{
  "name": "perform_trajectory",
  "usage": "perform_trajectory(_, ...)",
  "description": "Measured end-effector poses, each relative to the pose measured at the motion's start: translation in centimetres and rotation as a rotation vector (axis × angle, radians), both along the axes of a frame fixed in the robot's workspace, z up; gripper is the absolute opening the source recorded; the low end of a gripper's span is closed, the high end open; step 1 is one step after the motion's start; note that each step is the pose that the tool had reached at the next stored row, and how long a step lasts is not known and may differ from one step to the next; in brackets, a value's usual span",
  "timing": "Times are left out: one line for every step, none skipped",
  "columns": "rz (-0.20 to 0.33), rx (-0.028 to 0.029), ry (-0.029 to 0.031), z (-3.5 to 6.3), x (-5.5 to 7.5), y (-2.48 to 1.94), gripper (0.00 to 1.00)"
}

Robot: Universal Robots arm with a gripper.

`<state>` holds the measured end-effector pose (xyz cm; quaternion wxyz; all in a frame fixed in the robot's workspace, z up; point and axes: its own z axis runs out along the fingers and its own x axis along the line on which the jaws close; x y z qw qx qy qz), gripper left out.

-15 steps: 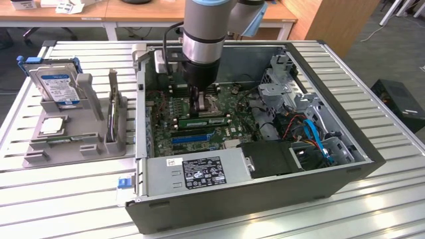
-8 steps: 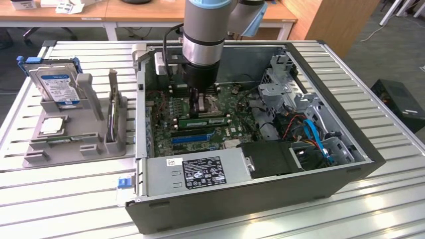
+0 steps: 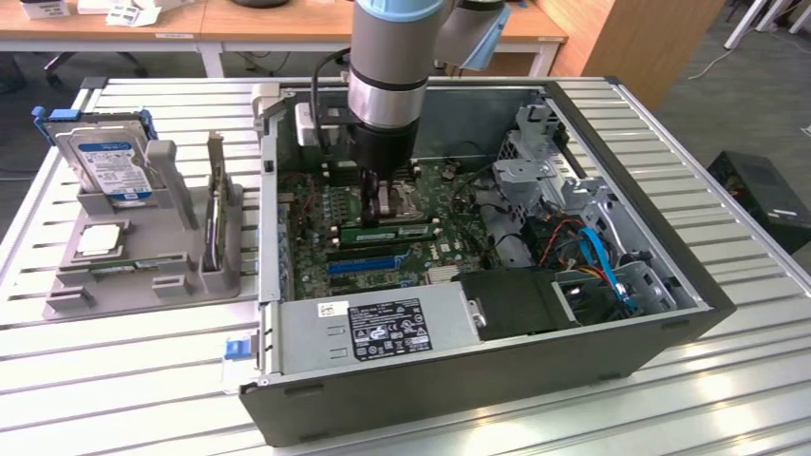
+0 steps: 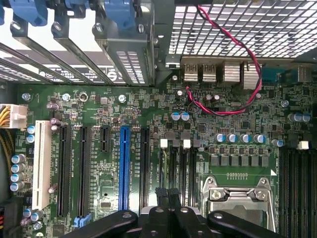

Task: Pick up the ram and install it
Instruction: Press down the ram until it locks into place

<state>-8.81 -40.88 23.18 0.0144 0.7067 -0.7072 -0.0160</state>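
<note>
Hovering over the motherboard (image 4: 148,148), your gripper (image 4: 167,194) is fully closed and empty; ram (image 3: 387,233) sits seated nearby.

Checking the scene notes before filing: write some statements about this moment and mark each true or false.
1. The gripper is inside the open computer case, over the motherboard. True.
2. The gripper is wide open. False: it is shut.
3. A hard drive stands in the grey holder beside the case. True.
4. The long blue slot has a card in it. False: it is bare.
5. A green ram stick lies on the table outside the case. False: it is inside.
</note>
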Motion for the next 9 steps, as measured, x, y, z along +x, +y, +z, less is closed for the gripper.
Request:
perform_trajectory(0.000, -0.0001, 0.0000, -0.08, 0.00, 0.00, 0.11)
perform_trajectory(0.000, -0.0001, 0.0000, -0.15, 0.00, -0.01, 0.11)
perform_trajectory(0.000, -0.0001, 0.0001, -0.20, 0.00, -0.01, 0.11)
perform_trajectory(0.000, -0.0003, 0.0002, -0.20, 0.00, -0.01, 0.11)
perform_trajectory(0.000, -0.0002, 0.0002, -0.20, 0.00, -0.01, 0.11)
perform_trajectory(0.000, -0.0002, 0.0002, -0.20, 0.00, -0.01, 0.11)
perform_trajectory(0.000, -0.0002, 0.0002, -0.21, 0.00, -0.01, 0.11)
perform_trajectory(0.000, 0.0000, 0.0000, -0.24, 0.00, -0.01, 0.11)
perform_trajectory(0.000, 0.0001, -0.0001, -0.28, 0.00, -0.01, 0.11)
